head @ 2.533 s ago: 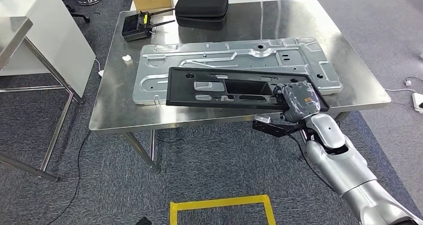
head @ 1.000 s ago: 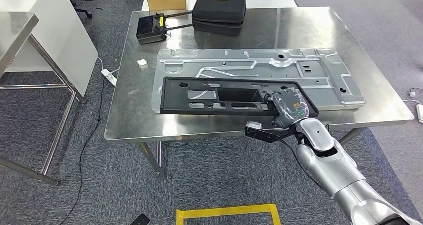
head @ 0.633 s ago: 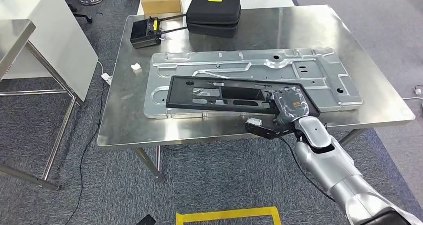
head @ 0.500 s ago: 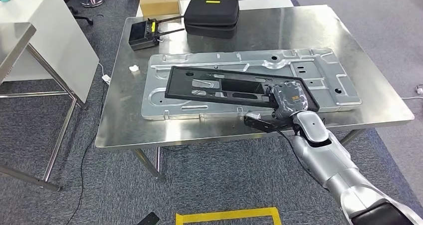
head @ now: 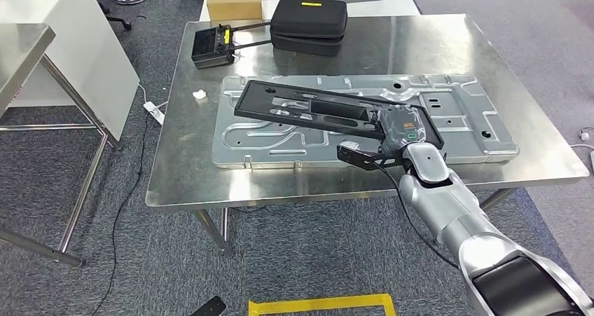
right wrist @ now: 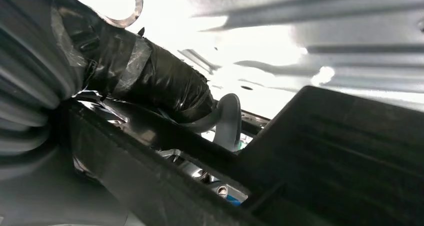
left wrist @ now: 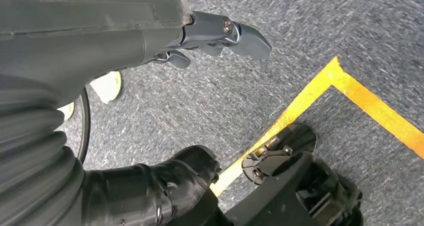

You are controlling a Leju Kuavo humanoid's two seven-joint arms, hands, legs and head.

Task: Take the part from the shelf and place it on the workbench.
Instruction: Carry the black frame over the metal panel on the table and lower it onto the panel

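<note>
Right hand (head: 405,129) grips the near right end of the black part (head: 329,111), a long flat frame with cutouts; fingers wrap its edge and are mostly hidden under the hand's grey cover. In the right wrist view a taped thumb (right wrist: 150,80) presses on the part's rim (right wrist: 165,186), glare washes out most of what lies beyond it, and the other fingers are hard to make out. The part sits tilted over the grey metal panel (head: 448,123), its far left end out over the panel's far left corner; whether that end touches the panel, cannot tell. The panel lies flat on the steel surface (head: 182,176), toward its near edge. Behind the panel, far left: a small black device (head: 212,46) with an antenna-like rod. Right of it, a black zip case (head: 309,20) with a yellow tab. Behind the surface, a cardboard box (head: 235,1), cut off by the frame.

Left hand (left wrist: 150,40) hangs over grey carpet beside yellow floor tape (left wrist: 320,90), fingers apart, holding nothing.
</note>
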